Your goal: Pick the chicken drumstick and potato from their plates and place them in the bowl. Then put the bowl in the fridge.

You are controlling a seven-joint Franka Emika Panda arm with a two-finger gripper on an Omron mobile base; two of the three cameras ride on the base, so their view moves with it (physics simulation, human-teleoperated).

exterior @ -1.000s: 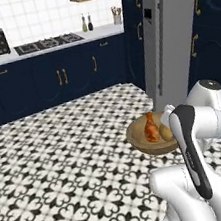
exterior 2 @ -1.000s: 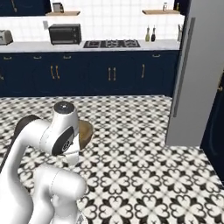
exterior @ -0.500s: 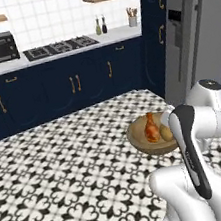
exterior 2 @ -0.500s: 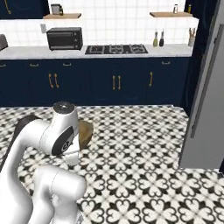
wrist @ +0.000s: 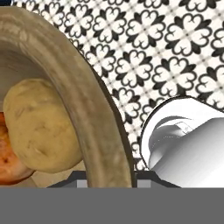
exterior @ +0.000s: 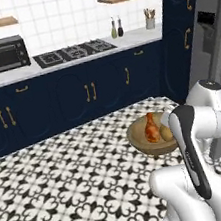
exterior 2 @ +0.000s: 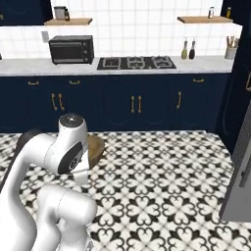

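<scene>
Drumstick [exterior: 151,127] and potato [exterior: 165,132] in bowl [exterior: 140,140]

Potato [wrist: 41,131] against wooden bowl [wrist: 94,135] wall, probably drumstick [wrist: 11,162] beside it, over patterned floor [wrist: 175,48].

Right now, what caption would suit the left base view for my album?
Wooden bowl holding a chicken drumstick and potato, carried above the patterned kitchen floor.

Wooden bowl [exterior: 143,138] tan-brown, round, shallow, upright and level above the patterned floor, part hidden behind the arm. Chicken drumstick [exterior: 151,128] inside it, glossy orange-brown, standing roughly upright, narrow end up. Potato [exterior: 165,132] tan-yellow, smooth, touching the drumstick, against the bowl wall. Fridge [exterior: 220,64] grey, at right edge.
</scene>
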